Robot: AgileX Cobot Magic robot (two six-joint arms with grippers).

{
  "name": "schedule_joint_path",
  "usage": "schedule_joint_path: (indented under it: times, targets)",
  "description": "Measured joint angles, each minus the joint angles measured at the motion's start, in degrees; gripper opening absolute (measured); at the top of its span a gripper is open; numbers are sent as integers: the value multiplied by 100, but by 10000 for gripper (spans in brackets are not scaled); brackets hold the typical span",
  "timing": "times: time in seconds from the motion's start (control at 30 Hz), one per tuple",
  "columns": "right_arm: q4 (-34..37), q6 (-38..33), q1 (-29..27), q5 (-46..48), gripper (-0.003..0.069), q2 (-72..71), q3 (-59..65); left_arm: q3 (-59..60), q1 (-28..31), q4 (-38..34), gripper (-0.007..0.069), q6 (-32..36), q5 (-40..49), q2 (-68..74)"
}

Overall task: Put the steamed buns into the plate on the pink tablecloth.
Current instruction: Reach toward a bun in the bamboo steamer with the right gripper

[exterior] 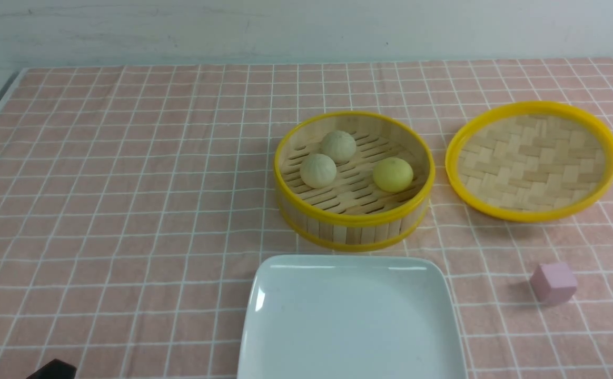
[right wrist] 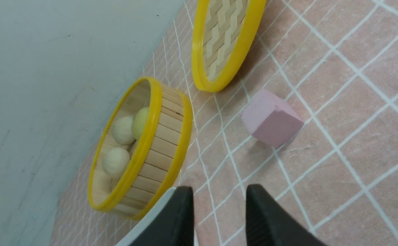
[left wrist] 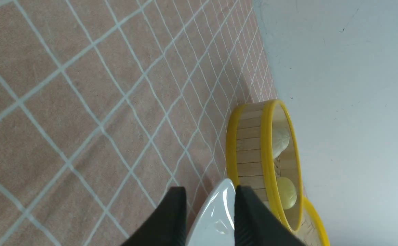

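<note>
Plainly, no bun has left the basket (exterior: 354,218) yet. One beige bun (exterior: 317,170) lies in its left half, a second beige bun (exterior: 338,146) sits just behind it toward the basket's far wall, and the yellow bun (exterior: 392,174) is in its right half, apart from the pair. The plate (exterior: 351,316) sits bare on the cloth (exterior: 127,184), just on the robot's side of the basket. The lid (exterior: 532,160) lies to the basket's right, and the cube (exterior: 553,282) is also right of it but nearer the robot.

The left gripper (left wrist: 210,191) and right gripper (right wrist: 219,191) both hang low, back from the basket on the plate's side — each with jaws moderately apart and nothing between them. The buns lie ahead of both, over the rim. Being round, they give no long axis to align with. By sides, the left arm looks better placed for the beige pair and the right for the yellow one — either must come in from above.
</note>
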Motion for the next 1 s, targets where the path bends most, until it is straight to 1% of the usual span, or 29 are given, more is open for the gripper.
schedule_joint_path:
  times: [0.07,0.1,0.13,0.17,0.2,0.23,0.27,0.3,0.4,0.43,0.47,0.5,0.53,0.57,0.6,0.63,0.67,0.7,0.73,0.77,0.8,0.83,0.87,0.9,0.93,1.0]
  targets:
    - [1,-163,0,0,209,0,-200,-218,0,1,172,267,138,0]
    - [-55,-347,0,-6,183,6,-432,-427,0,15,134,528,180,0]
    - [-83,-420,0,-5,177,18,-477,-524,0,22,127,621,188,0]
    - [-274,-736,0,20,120,154,-934,-957,0,135,61,997,217,10]
    - [-307,-776,0,20,120,182,-934,-1012,0,135,55,1042,226,10]
    - [-703,-1138,0,262,41,596,-1489,-1568,0,342,14,1402,421,230]
    - [-746,-1170,0,345,26,705,-1600,-1622,0,365,14,1430,453,266]
    - [-1120,-1326,0,739,-6,1142,-1978,-2028,0,560,3,1594,843,644]
    - [-1673,-1441,0,1721,-11,2152,-2665,-2576,0,815,1,1912,1761,1521]
    - [-1819,-1457,0,2193,-11,2668,-2880,-2739,0,873,1,2055,2126,1861]
    - [-1857,-1463,0,2471,-11,3011,-3040,-2875,0,932,1,2221,2460,2198]
    - [-1864,-1481,0,2534,-10,3097,-3080,-2899,0,932,1,2257,2521,2198]
    - [-1790,-1630,0,2960,-8,3760,-3372,-3055,0,966,1,2528,2941,2712]
    - [-1622,-1841,0,3134,-8,4151,-3539,-3128,0,973,1,2686,3125,3009]
    - [-1576,-1893,0,3161,-8,4225,-3602,-3139,0,973,1,2718,3154,3122]
    - [-1138,-2358,0,3315,-8,4716,-3802,-3204,0,973,1,2914,3298,3489]
    - [-512,-2967,0,3364,-6,5168,-3944,-3240,0,967,1,3046,3358,3767]
    - [-512,-2967,0,3373,-5,5228,-3966,-3240,0,967,1,3046,3362,3809]
    - [522,-3982,20,3387,3,5782,-4159,-3253,0,929,1,3170,3381,4182]
    - [823,-4294,36,3387,6,5884,-4197,-3253,0,923,1,3188,3379,4214]
    - [1371,-4866,138,3381,15,6181,-4336,-3255,0,879,1,3232,3379,4444]
    - [1456,-4950,159,3381,17,6230,-4336,-3255,0,873,1,3235,3379,4444]
    - [2025,-5532,365,3342,39,6659,-4553,-3255,0,813,1,3257,3374,4639]
    - [2269,-5790,529,3308,54,6900,-4706,-3255,0,799,1,3270,3374,4720]
    - [2338,-5871,600,3300,57,6949,-4738,-3255,0,793,1,3276,3374,4734]
    - [2467,-6091,955,3128,90,7487,-5169,-3255,0,794,4,3285,3374,4848]
